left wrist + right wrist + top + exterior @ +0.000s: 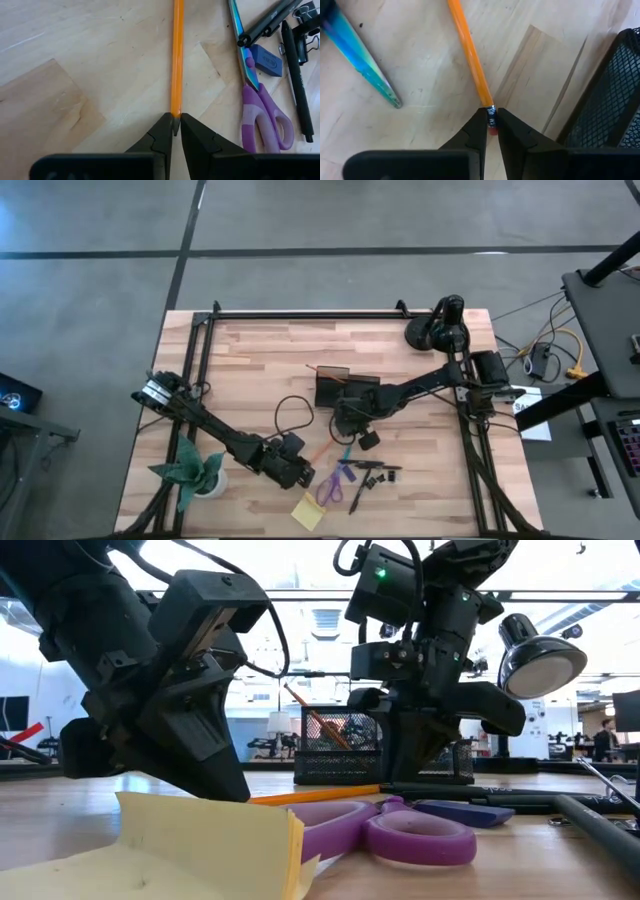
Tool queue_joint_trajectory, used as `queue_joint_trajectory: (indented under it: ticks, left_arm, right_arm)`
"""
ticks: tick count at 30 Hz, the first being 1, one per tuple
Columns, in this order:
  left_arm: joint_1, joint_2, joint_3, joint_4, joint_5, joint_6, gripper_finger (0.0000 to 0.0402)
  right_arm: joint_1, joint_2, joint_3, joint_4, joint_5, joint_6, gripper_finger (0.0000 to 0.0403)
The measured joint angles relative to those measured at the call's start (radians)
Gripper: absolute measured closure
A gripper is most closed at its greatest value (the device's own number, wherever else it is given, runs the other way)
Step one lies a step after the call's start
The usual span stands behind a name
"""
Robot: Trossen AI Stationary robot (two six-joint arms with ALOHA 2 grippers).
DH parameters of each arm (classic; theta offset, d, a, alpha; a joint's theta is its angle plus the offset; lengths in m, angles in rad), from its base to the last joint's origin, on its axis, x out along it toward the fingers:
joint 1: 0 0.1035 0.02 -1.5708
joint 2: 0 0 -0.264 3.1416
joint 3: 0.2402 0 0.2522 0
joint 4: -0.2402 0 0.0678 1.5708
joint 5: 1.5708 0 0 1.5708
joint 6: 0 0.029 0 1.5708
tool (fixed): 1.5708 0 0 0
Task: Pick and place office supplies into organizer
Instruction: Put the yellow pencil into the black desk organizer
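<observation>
1. The orange pencil (177, 55) lies flat on the counter (260, 360) at about 6 o'clock from the mesh organizer (334, 387) and just beside it; both arms have hold of this one pencil, one at each end.
2. Risk, as I judge it: two grips on a single thin stick; if either arm lifts or swings while the other stays clamped, the pencil could bend, snap or be wrenched out; one side would need to let go first.
3. Second risk: the right grip sits on the very tip, at the metal band and pink eraser; such a short hold could let the pencil pivot or slip when raised, and it could then strike the organizer wall instead of dropping inside.
4. Right gripper (491, 125): jaws drawn in to a narrow gap, pinching the eraser end; the organizer's mesh stands close alongside.
5. Left gripper (175, 127): jaws nearly together, nipping the opposite end of the pencil.
6. Further out, at roughly 5 o'clock from the organizer, the purple-handled scissors (260, 105), a blue eraser (266, 59) and black pens (295, 80) wait on the counter; the yellow sticky-note pad (308, 511) lies at about 6 o'clock, near the counter's edge.
</observation>
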Motion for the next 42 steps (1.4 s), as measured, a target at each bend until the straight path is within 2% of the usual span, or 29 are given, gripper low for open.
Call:
queue_joint_trajectory:
  ticks: [6,13,17,23,27,31,36,42]
  left_arm:
    - [0.002,-0.011,0.010,-0.008,-0.016,0.031,0.0378]
    - [0.003,-0.111,0.013,-0.009,-0.133,0.159,0.0378]
    - [0.005,-0.176,0.003,-0.009,-0.183,0.234,0.0378]
    - [0.004,-0.250,0.001,-0.122,-0.235,0.236,0.0378]
    - [0.004,-0.272,-0.001,-0.215,-0.238,0.187,0.0378]
    - [0.002,-0.271,-0.005,-0.279,-0.227,0.150,0.0378]
    - [0.002,-0.272,-0.005,-0.270,-0.223,0.150,0.0378]
    - [0.002,-0.275,-0.001,-0.270,-0.229,0.157,0.0378]
  right_arm:
    - [0.002,-0.025,0.037,-0.068,0.014,0.021,0.0374]
    - [0.003,-0.032,0.114,-0.161,0.058,0.027,0.0383]
    - [0.014,-0.042,0.146,-0.178,0.125,0.025,0.0395]
    - [0.026,-0.109,0.199,-0.176,0.216,0.039,0.0395]
    - [0.027,-0.173,0.211,-0.210,0.222,0.104,0.0395]
    - [0.026,-0.228,0.211,-0.261,0.199,0.249,0.0394]
    - [0.048,-0.214,0.208,-0.282,0.071,0.371,0.0365]
    - [0.111,-0.094,0.207,-0.161,0.094,0.262,0.0298]
